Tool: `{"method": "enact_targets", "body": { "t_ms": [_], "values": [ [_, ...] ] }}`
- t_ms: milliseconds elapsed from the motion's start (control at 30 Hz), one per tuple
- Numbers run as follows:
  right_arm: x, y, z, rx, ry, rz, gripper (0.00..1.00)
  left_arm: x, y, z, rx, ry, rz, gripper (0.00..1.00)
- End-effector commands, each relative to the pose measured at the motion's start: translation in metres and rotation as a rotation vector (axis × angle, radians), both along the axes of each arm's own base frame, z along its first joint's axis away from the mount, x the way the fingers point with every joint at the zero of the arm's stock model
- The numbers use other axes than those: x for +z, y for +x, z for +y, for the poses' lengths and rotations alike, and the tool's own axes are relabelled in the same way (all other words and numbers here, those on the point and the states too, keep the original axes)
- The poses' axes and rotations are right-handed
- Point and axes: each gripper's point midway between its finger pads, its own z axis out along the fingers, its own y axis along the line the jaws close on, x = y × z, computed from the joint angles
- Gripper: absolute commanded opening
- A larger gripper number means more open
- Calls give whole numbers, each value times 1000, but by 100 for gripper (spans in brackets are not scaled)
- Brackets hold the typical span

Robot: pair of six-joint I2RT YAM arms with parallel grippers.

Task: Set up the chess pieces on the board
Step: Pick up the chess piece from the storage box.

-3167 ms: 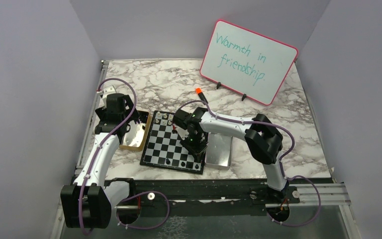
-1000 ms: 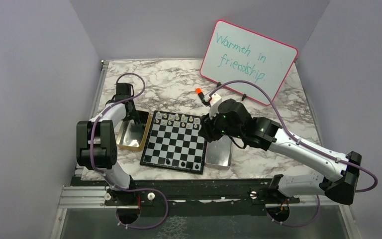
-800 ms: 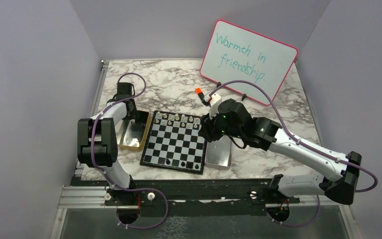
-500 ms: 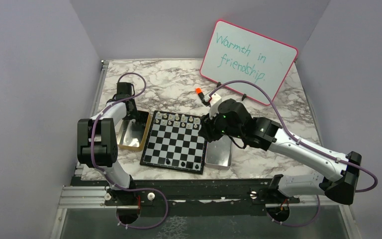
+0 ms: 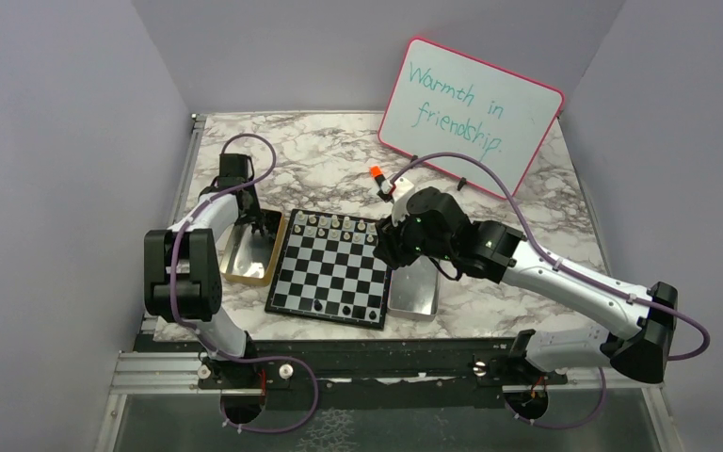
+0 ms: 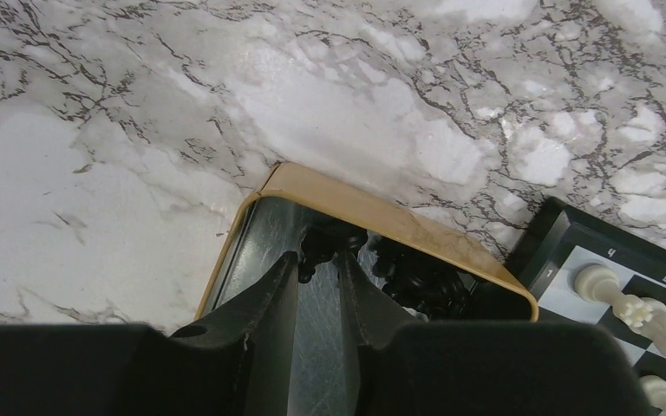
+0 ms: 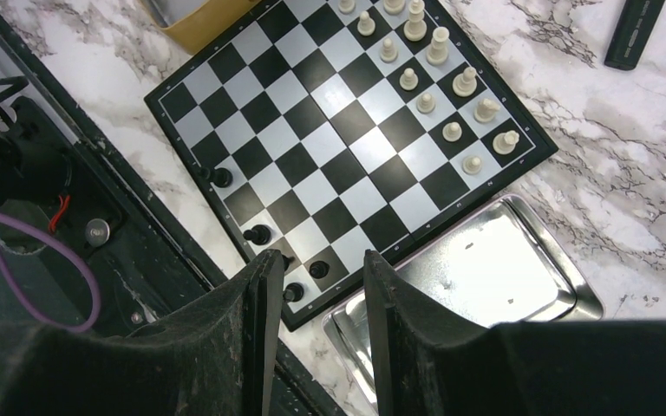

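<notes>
Several black chess pieces lay heaped in the far corner of the gold tray, just right of and beyond the left gripper. Its jaws stood narrow w/ one black piece at the tips; couldn't tell if it was actually pinched. Right gripper hung partly open & empty, w/ the board below and ahead of it and the silver tray below-right. Pieces prob. light, hard, slick, tip-prone, so best pinched low on the stem, approx. vertical, w/ a gentle squeeze.
</notes>
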Motion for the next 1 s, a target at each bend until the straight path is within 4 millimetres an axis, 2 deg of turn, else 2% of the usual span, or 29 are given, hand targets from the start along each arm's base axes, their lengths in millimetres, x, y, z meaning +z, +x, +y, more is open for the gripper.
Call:
{"method": "enact_targets", "body": {
  "t_ms": [0,500,667,800,967],
  "values": [
    [7,3,4,7,30,-20,44,-5,5,-1,-16,-5,12,25],
    [7,1,2,2,43,-25,44,-27,0,-4,-38,-20,85,25],
    [6,1,1,3,41,-25,44,-28,-4,-7,-43,-38,108,19],
    [5,2,1,4,37,-30,44,-21,-9,-14,-35,-81,107,18],
    [3,8,1,-10,44,-66,44,9,-14,-37,-54,-205,47,18]
  ]
}}
